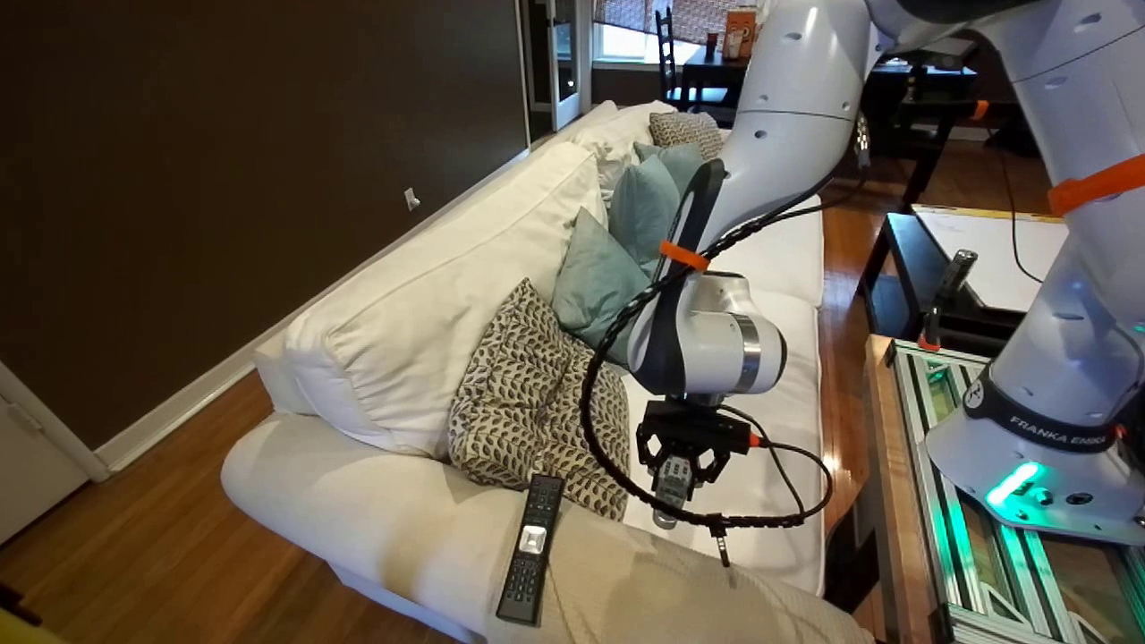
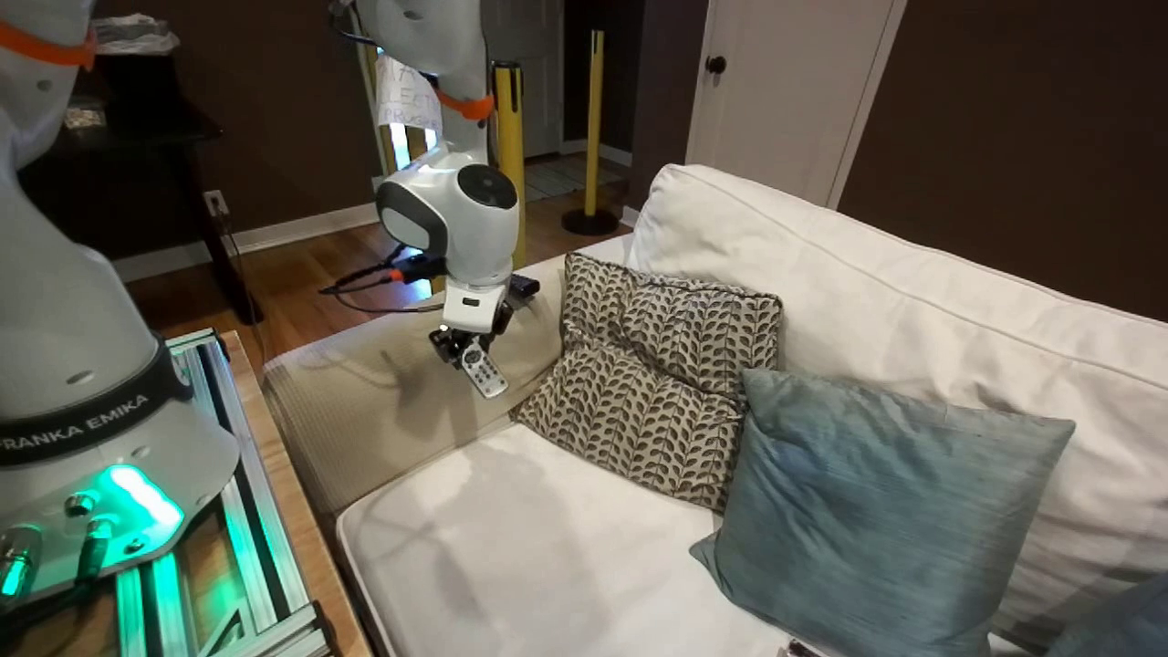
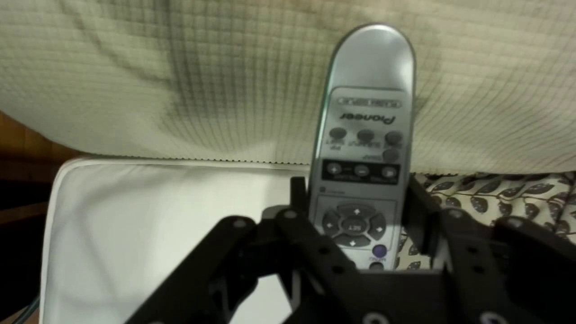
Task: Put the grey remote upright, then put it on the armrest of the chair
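**Grey Pioneer remote (image 3: 366, 135) gripped by its edges near the sofa armrest (image 1: 394, 510), not yet placed**

The remote slants downward, rounded end leading, its buttons facing the wrist camera; if a vertical stance is meant, I judge the upright turn incomplete. My end effector (image 3: 357, 204) is closed on it, one finger along each long edge near the directional buttons, so that much of its length projects unsupported. Both exterior views set it toward the seat side of the armrest, apparently clear of the fabric, though I cannot tell the gap.

Below lies the white seat cushion (image 2: 511, 547). Were I to release here, the remote would probably fall there, the hold being too far to the seat side. Were I to descend without raising the slant, the rounded end would likely meet the padding first and pivot the remote between the fingers. The armrest is rounded and soft; stood on end, the remote could topple.

Farther out, the black remote (image 1: 532, 550) lies across the armrest and the leaf-print pillow (image 2: 648, 365) adjoins it; drifting toward either risks a bump. The looped cable (image 1: 751, 521) hangs beside the end effector and, if I go low, might drag on the fabric or nudge the black remote.
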`<move>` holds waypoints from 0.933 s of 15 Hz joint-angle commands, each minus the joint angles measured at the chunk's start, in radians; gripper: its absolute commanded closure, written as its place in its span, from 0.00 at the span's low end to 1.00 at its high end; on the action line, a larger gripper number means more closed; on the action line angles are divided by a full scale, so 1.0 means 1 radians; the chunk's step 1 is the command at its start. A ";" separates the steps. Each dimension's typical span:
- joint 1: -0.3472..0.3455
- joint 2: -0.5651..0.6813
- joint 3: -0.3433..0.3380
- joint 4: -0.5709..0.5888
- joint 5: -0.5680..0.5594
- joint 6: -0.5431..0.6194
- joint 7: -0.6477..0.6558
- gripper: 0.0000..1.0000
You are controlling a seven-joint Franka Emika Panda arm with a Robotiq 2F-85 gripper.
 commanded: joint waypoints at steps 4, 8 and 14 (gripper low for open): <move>0.004 -0.030 0.006 -0.010 0.001 0.000 0.023 0.47; 0.071 -0.050 -0.021 -0.033 -0.014 0.016 0.077 0.72; 0.329 -0.113 -0.082 -0.084 0.009 0.116 0.250 0.72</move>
